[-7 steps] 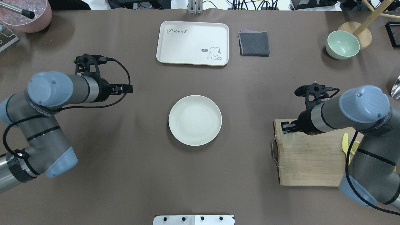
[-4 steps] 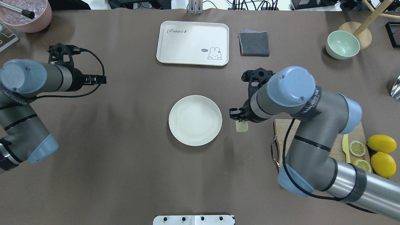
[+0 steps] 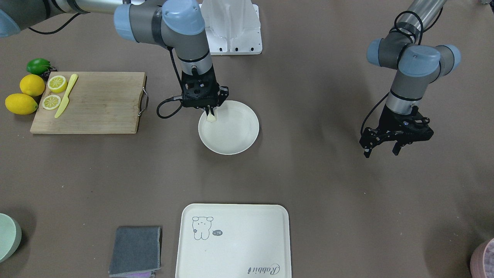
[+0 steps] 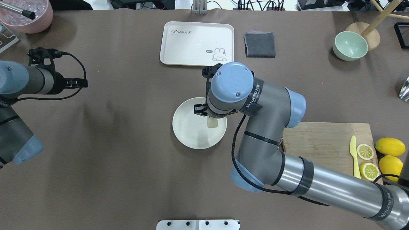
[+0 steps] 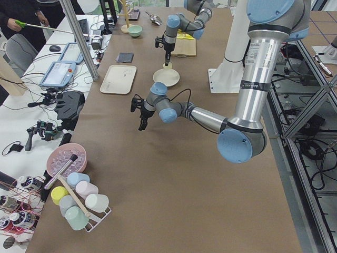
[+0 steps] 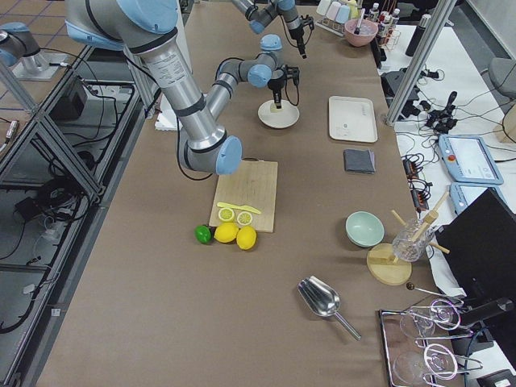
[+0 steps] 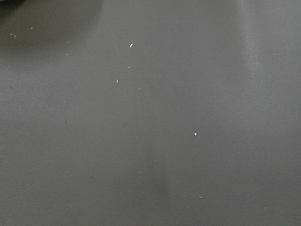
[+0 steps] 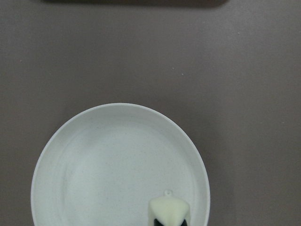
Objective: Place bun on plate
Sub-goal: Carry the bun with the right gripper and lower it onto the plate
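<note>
Here, seen from overhead, the plate [image 4: 191, 135] lies at the table's middle. The bun [image 4: 212, 123] is over the plate's 3 o'clock side, inside the rim. Whether it touches the plate's floor I cannot tell. The right claw [image 3: 210, 112] points straight down with its fingers pinched on the bun's top, and the pale lump hangs below the tips. From the right wrist camera, the bun [image 8: 168, 209] sits at the plate's [image 8: 94, 165] 5 o'clock edge.

At the table's 12 o'clock lies a cream tray [image 4: 191, 41] with a printed rabbit. A green bowl [image 4: 350, 46] stands at 2 o'clock. A pink bowl [image 4: 38, 19] at 10 o'clock holds clear lumps and a metal handle.

The left claw [image 3: 380, 152] hangs above bare table at 9 o'clock, fingers spread apart, gripping nothing.
</note>
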